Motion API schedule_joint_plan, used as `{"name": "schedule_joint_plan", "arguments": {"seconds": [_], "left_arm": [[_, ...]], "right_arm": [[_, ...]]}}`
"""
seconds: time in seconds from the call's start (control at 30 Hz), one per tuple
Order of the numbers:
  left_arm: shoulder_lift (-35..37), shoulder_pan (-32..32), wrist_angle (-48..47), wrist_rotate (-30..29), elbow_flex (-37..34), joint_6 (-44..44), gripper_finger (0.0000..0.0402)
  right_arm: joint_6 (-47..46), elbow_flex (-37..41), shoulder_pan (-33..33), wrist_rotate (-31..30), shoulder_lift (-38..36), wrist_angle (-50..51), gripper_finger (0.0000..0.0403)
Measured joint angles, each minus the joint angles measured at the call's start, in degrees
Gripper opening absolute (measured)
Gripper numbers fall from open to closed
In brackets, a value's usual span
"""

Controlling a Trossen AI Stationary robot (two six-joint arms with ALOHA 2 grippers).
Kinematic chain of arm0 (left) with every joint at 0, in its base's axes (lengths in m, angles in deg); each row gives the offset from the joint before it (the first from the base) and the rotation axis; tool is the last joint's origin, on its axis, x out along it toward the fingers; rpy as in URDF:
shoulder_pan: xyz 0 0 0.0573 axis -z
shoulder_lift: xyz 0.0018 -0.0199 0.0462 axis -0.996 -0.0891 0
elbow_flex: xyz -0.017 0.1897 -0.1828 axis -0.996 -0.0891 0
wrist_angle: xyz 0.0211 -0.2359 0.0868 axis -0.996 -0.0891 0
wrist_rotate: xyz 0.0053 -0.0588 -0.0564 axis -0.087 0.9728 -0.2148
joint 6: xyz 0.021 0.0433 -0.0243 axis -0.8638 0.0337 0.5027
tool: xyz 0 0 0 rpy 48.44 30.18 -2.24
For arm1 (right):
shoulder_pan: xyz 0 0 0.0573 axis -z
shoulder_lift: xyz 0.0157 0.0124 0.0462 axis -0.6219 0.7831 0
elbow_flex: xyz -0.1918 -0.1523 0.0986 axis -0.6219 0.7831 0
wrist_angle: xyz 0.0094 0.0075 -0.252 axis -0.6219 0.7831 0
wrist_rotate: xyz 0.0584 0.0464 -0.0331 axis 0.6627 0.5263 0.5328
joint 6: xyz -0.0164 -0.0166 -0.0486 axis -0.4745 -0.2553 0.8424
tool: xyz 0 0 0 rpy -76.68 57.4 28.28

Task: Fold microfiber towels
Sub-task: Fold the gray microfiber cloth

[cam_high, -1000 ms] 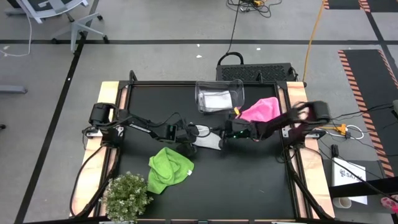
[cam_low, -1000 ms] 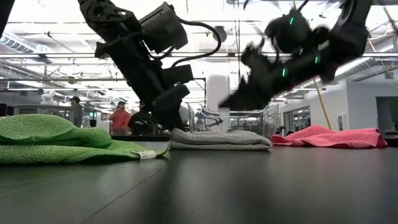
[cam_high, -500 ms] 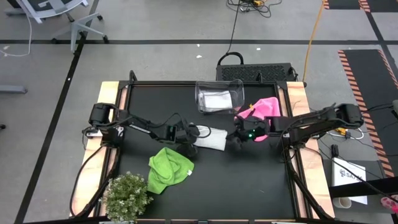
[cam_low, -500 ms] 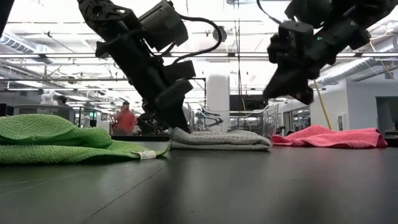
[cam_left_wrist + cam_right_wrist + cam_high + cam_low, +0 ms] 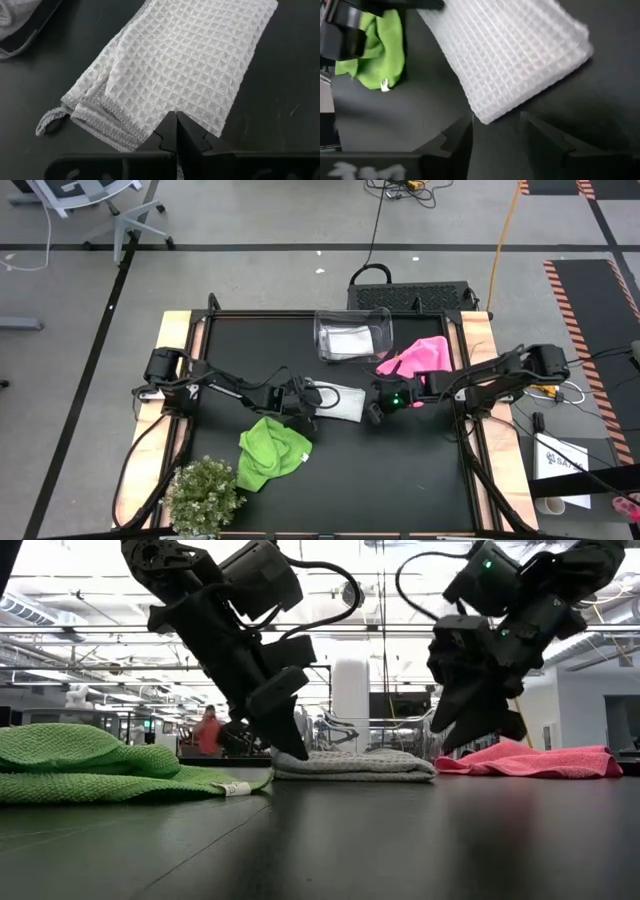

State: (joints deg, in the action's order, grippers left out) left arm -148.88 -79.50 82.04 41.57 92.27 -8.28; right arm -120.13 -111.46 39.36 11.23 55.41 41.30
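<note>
A white waffle-weave towel [image 5: 342, 400] lies folded flat at the table's middle. My left gripper [image 5: 303, 402] is shut, and its tips are at the towel's left end. My right gripper [image 5: 374, 410] hangs open just off the towel's right end, clear of the table in the low view [image 5: 480, 735]. The towel's corner [image 5: 485, 117] shows beyond its parted fingers, untouched. A lime green towel [image 5: 272, 452] lies crumpled at the near left. A pink towel [image 5: 420, 358] lies crumpled at the far right. Another white towel [image 5: 348, 340] lies inside the clear bin [image 5: 352, 320]. My left gripper sets its shut fingertips [image 5: 176, 125] on the folded towel's left-end edge [image 5: 170, 102]. It comes slanting down from the table's left side. The towel lies flat on the table, several layers stacked under the tips [image 5: 296, 748].
A small bushy plant [image 5: 205, 495] stands at the near left corner. The bin stands at the far middle. Bare black tabletop lies near of the white towel and toward the near right.
My right gripper has opened. It has drawn back from the white towel toward the table's right edge, sinking a little and rolling its wrist. The towel stays folded flat where it was.
</note>
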Motion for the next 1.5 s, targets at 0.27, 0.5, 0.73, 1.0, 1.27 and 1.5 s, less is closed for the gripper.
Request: {"name": "schedule_joint_plan", "arguments": {"seconds": [0.27,0.5,0.73,1.0,1.27,1.5], "left_arm": [[0.0,0.1,0.3,0.0,0.0,1.2,0.0016],[0.0,0.9,0.4,0.0,0.0,2.3,0.0006],[0.0,1.5,0.5,0.0,0.0,2.7,0.0017],[0.0,1.5,0.5,0.0,0.0,2.7,0.0006],[0.0,1.5,0.5,0.0,0.0,2.6,0.0006],[1.4,1.2,1.0,0.0,-0.1,5.2,0.002]], "right_arm": [[-2.8,0.0,0.1,1.9,5.4,-1.2,0.0194],[-2.8,0.0,0.3,1.9,9.7,-10.9,0.0204],[-2.3,0.0,0.3,1.6,10.6,-13.6,0.0204],[-1.7,0.0,1.7,-2.9,10.6,-13.5,0.0204],[-1.1,0.0,3.6,-3.5,10.6,-12.2,0.0203],[-1.1,0.0,3.6,-5.9,10.6,-11.3,0.0203]]}}
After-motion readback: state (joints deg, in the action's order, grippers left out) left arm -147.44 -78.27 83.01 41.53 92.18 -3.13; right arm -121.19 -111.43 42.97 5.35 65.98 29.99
